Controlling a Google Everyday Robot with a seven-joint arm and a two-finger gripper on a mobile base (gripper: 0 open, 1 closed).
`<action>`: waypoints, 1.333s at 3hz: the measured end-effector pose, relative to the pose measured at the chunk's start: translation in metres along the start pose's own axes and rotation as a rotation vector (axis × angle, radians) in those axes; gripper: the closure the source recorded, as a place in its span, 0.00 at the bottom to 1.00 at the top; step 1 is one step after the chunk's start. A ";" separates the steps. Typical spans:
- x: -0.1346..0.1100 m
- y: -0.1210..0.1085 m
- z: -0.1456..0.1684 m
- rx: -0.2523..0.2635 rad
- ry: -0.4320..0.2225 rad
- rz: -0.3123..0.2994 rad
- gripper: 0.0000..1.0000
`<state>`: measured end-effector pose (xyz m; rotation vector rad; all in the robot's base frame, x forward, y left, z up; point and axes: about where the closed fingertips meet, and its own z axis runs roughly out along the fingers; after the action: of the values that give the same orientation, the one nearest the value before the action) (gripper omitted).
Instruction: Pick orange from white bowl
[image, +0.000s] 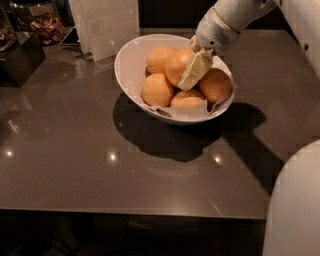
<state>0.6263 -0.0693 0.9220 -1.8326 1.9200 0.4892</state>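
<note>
Fruit fills the white bowl (131, 60) on a glossy dark grey table (100, 165), where the robot's gripper (195, 69) reaches down from the upper right and lies against the right side of the orange (174, 67). That orange is round, smooth and evenly coloured. It sits at the middle of the pile, riding a little higher than its neighbours and touching them. Whether the gripper has closed on it or merely rests on it cannot be told from this angle. Five fruits are in the bowl in all: the orange at the centre and four other oranges (156, 90) around it, one behind to the left, one at front left, one at the front and one on the right. There is one bowl, oval with a slanted rim, and one thin paper liner (216, 107) showing along its near right edge. Beyond the bowl stand one white upright panel (107, 25), one dark box (20, 60) and one jar (40, 22). The robot's white body (295, 205) fills the lower right corner.
</note>
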 end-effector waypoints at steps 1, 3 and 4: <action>0.000 0.001 -0.002 0.004 -0.005 0.000 1.00; -0.022 0.079 -0.072 0.181 -0.220 -0.052 1.00; -0.012 0.124 -0.099 0.271 -0.319 -0.042 1.00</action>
<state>0.4959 -0.1054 1.0063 -1.5174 1.6409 0.4514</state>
